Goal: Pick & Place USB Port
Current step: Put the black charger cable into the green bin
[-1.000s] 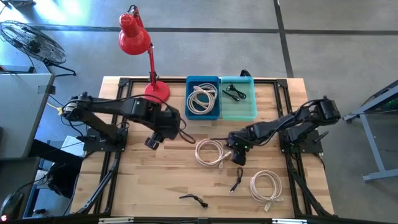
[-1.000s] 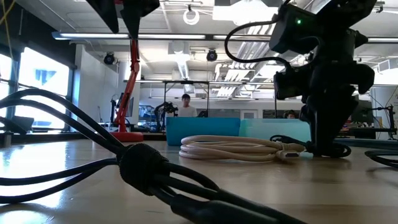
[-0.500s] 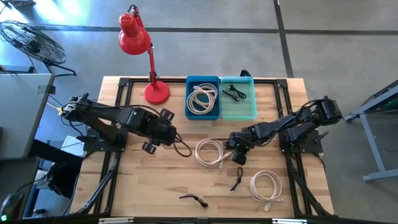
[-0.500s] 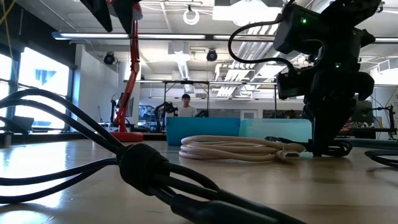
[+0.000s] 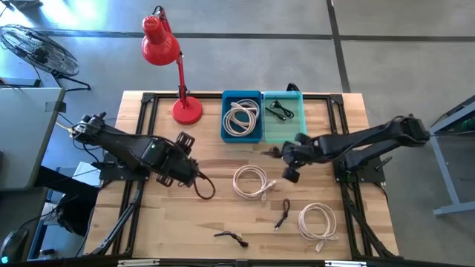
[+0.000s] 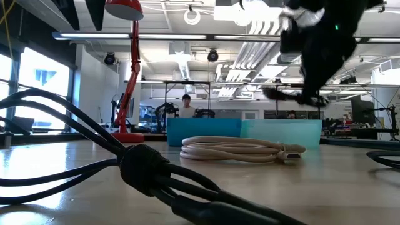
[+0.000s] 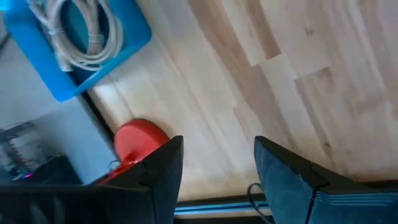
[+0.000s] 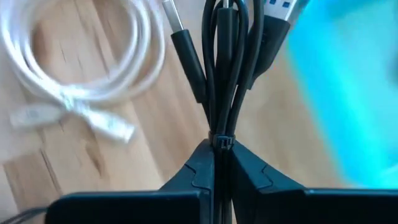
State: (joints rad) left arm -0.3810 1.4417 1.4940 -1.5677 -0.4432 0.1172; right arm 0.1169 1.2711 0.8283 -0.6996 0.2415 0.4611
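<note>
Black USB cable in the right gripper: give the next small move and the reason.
Probably carry it on over the teal bin. The right gripper is shut on the bundled black USB cable, lifted off the table just short of that bin, which already holds a similar black cable.

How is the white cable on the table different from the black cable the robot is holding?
The white cable lies loose on the table, coiled in a wide ring; the black cable hangs in the air, clamped in the right gripper. The white one is longer and thicker-looking; the black one is bundled tight. Both have plugs.
</note>
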